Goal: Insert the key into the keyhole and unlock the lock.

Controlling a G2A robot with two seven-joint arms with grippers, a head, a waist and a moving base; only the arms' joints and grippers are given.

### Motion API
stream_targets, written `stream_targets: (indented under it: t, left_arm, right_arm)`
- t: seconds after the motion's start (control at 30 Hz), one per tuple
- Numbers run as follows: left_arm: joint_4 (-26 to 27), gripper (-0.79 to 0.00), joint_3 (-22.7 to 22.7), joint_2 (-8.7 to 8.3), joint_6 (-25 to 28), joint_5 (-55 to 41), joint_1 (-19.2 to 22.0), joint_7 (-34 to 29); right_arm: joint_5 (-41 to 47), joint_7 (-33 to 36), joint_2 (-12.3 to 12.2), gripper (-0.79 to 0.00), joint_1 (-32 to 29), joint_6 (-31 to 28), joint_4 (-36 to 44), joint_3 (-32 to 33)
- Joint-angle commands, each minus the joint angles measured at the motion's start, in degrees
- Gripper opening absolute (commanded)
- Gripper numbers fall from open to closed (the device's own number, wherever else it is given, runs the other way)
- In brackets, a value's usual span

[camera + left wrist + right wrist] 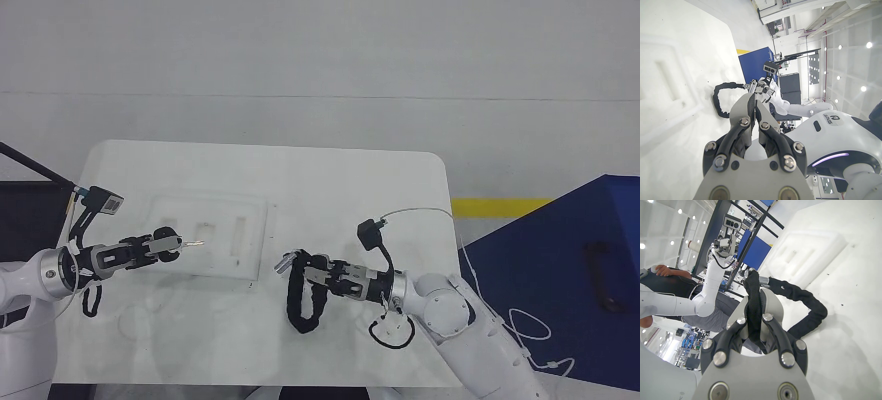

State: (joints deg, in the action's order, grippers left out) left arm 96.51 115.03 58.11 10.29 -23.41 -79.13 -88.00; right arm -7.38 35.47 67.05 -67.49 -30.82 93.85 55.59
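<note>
My left gripper (176,243) is shut on a small key (198,243), whose tip points right over the white foam tray (250,215). In the left wrist view the key (754,113) shows edge-on between the closed fingers (742,106). A little to the right of the tray, my right gripper (306,268) is shut on a black fabric-covered cable lock (298,300). The lock's metal head (284,264) faces left toward the key, a short gap away. Its loop (810,311) hangs clear of the table, and the metal end (763,280) sticks out past my right gripper (755,294).
The foam tray (806,255) has several shallow recesses and lies on the white table (400,190). A blue cabinet (570,270) stands off the table's right edge. A thin grey cable (420,211) arcs above the right arm.
</note>
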Motion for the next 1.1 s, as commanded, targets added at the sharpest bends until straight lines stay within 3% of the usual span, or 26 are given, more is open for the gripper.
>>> stream_targets:
  t: [0.0, 0.17, 0.4, 0.53, 0.83, 0.9, 1.07]
  left_arm:
    - [0.00, -0.785, 0.00, 0.00, 0.00, 0.00, 0.00, 0.00]
    - [0.00, -0.785, 0.00, 0.00, 0.00, 0.00, 0.00, 0.00]
    - [0.00, -0.785, 0.00, 0.00, 0.00, 0.00, 0.00, 0.00]
    - [0.00, -0.785, 0.00, 0.00, 0.00, 0.00, 0.00, 0.00]
    - [0.00, -0.785, 0.00, 0.00, 0.00, 0.00, 0.00, 0.00]
    - [0.25, -0.785, -1.25, 0.25, -0.44, -2.49, -0.52, 2.60]
    - [1.16, -0.785, -6.09, 1.19, 11.38, -3.07, -2.87, 11.14]
  right_arm:
    - [0.16, -0.06, 0.02, -0.785, -0.31, 0.17, 0.33, -0.23]
    - [3.56, -3.30, 0.02, -0.785, -3.13, 4.80, 4.23, 0.44]
    - [-0.34, -19.53, 0.70, -0.785, -9.20, 16.46, 10.76, 0.45]
    - [-3.59, -23.85, 1.07, -0.785, -10.75, 16.98, 11.85, -0.64]
    - [-3.96, -24.08, 1.09, -0.785, -10.79, 16.90, 11.81, -0.71]
    - [-5.13, -24.87, 1.15, -0.785, -10.95, 17.67, 11.74, -0.68]
    - [-8.09, -27.59, 1.80, -0.785, -11.45, 18.42, 12.22, -3.00]
